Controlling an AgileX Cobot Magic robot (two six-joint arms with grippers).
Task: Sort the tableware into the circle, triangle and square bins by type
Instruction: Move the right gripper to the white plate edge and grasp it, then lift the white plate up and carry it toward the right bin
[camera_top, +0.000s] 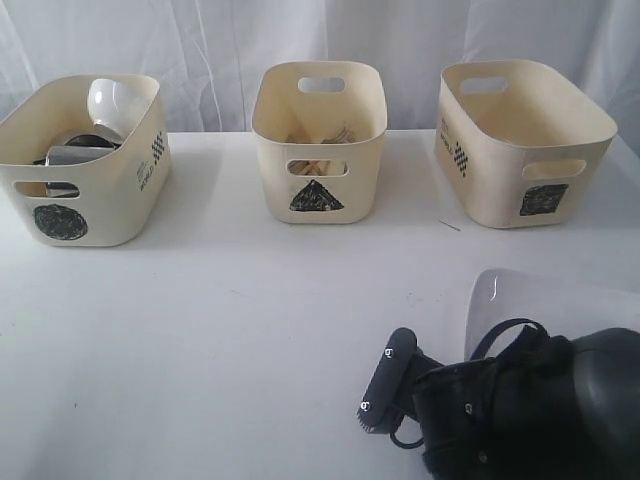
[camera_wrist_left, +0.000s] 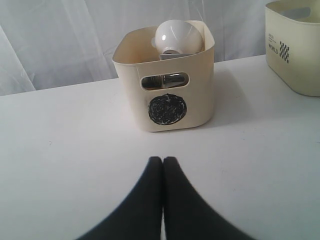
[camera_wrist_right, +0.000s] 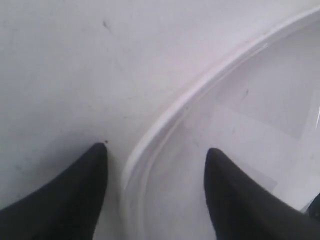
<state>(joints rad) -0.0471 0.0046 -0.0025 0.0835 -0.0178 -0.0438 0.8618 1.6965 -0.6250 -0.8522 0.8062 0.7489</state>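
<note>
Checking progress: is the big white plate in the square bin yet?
Out. The plate lies on the table near the square bin, its rim inside the open right gripper.

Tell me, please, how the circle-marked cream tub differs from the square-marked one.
The circle-marked cream plastic tub holds a white bowl and steel ware; the square-marked cream plastic tub shows nothing inside. The circle tub stands leftmost, the square tub rightmost. Both have cut-out handles.

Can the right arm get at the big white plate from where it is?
Probably yes: the right end effector is open, its fingers straddling the rim of the plate, and nothing else sits between them.
</note>
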